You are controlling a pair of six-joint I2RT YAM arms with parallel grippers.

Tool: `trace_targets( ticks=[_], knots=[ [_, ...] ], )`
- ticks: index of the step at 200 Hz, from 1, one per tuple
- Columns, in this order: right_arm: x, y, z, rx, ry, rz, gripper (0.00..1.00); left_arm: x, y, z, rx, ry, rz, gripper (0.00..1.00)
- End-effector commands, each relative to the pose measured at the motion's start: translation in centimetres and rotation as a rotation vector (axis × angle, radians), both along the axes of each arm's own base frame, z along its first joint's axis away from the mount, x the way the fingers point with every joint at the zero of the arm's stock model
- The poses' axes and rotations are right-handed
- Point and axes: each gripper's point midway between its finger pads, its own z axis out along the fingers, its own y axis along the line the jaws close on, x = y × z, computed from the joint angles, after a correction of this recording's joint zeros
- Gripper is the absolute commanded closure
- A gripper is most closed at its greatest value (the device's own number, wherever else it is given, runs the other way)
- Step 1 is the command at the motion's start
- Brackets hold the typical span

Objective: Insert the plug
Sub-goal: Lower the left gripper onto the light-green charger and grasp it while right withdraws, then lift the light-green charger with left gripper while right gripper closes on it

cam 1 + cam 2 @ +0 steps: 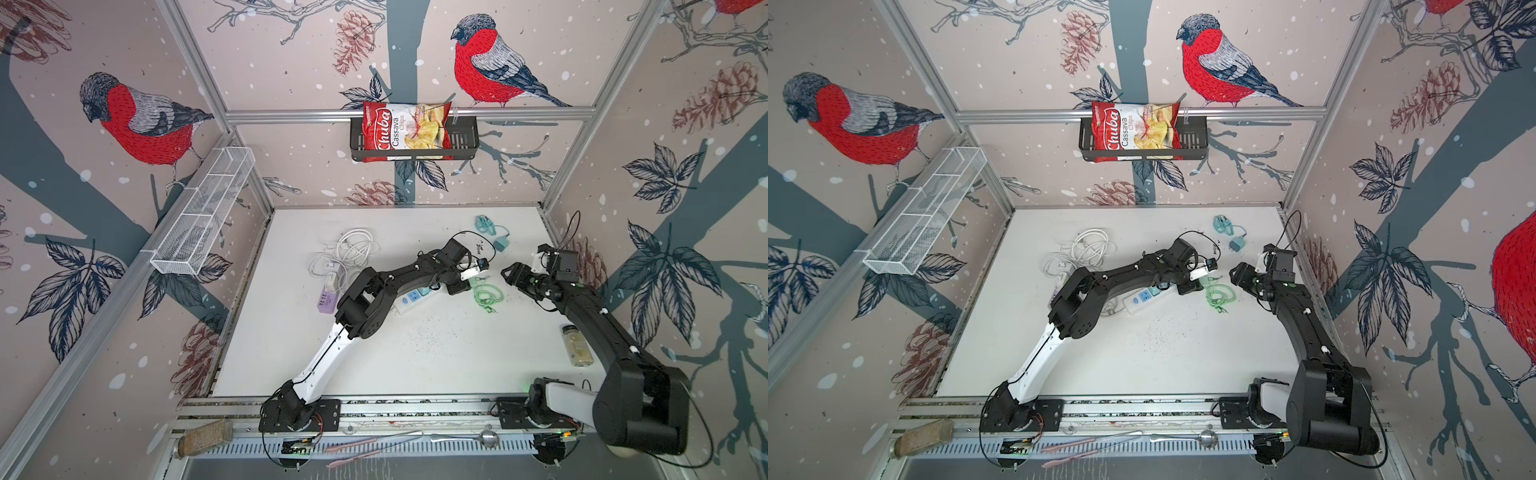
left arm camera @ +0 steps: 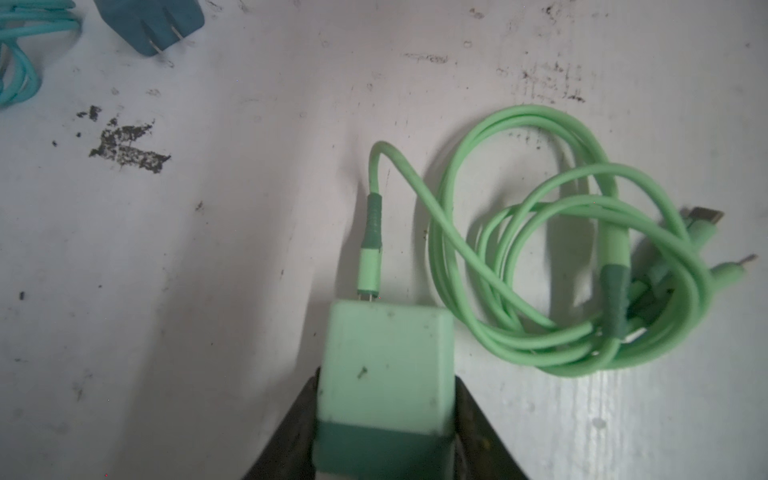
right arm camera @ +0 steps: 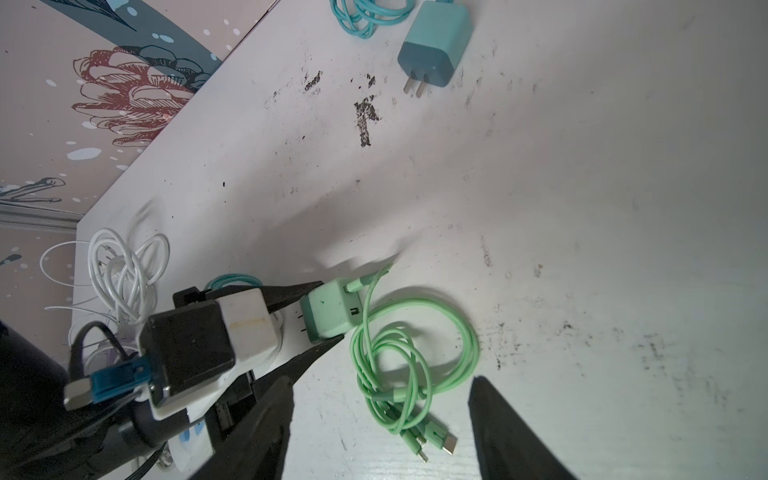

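**Step in hand: gripping the green charger plug**

The left gripper [image 3: 330, 311] is narrowed onto the green charger plug [image 2: 388, 353]. One jaw bears on each side of the plug's darker end. The two prongs [image 3: 302, 323] point back toward the gripper's palm, away from the trailing green cable [image 2: 615, 245]. The views do not show whether the plug is clear of the tabletop [image 1: 415, 365] or resting on it.

The plug sits right of the tabletop's centre, just beside the right end of the white power strip [image 1: 411, 298]. The strip lies partly under the left arm. The cable lies coiled on the side toward the right edge.

The right gripper [image 3: 382, 379] hovers near the coil, jaws wide and empty.

Judgement: the pick-up is under way and insertion has not begun. The next move calls for:

- lifting the plug;
- turning it until the prongs face a free socket on the strip, which this grip probably hinders;
- keeping the coil from dragging.

A hand-over to the right gripper may be needed.
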Motion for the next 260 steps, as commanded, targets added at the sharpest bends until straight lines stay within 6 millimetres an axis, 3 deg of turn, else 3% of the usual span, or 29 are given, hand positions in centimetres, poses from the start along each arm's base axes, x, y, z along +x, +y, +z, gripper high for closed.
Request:
trace_targets(
  ticks=[1,36,88,122,145,260],
  knots=[
    [0.5,-0.3,0.7,0.000,-0.027,-0.009,0.31,-0.7,0.6,-1.3,0.038,0.037,-0.010,0.73],
    [1.4,-0.9,1.7,0.050,-0.074,-0.038,0.30,0.1,0.1,0.8,-0.024,0.030,0.034,0.88],
    [2.6,0.7,5.2,0.165,-0.213,0.042,0.30,-1.2,-0.8,8.7,-0.307,-0.045,-0.013,0.95],
    [2.2,2.7,7.7,0.248,-0.295,0.142,0.30,-2.9,-0.1,14.1,-0.464,-0.102,-0.057,0.96],
    [1.9,3.7,8.7,0.290,-0.293,0.195,0.29,-4.0,0.5,16.5,-0.541,-0.122,-0.083,0.96],
    [-0.4,9.9,7.7,0.323,-0.161,0.437,0.34,-4.1,2.1,17.9,-0.591,-0.218,-0.072,1.00]
  ],
)
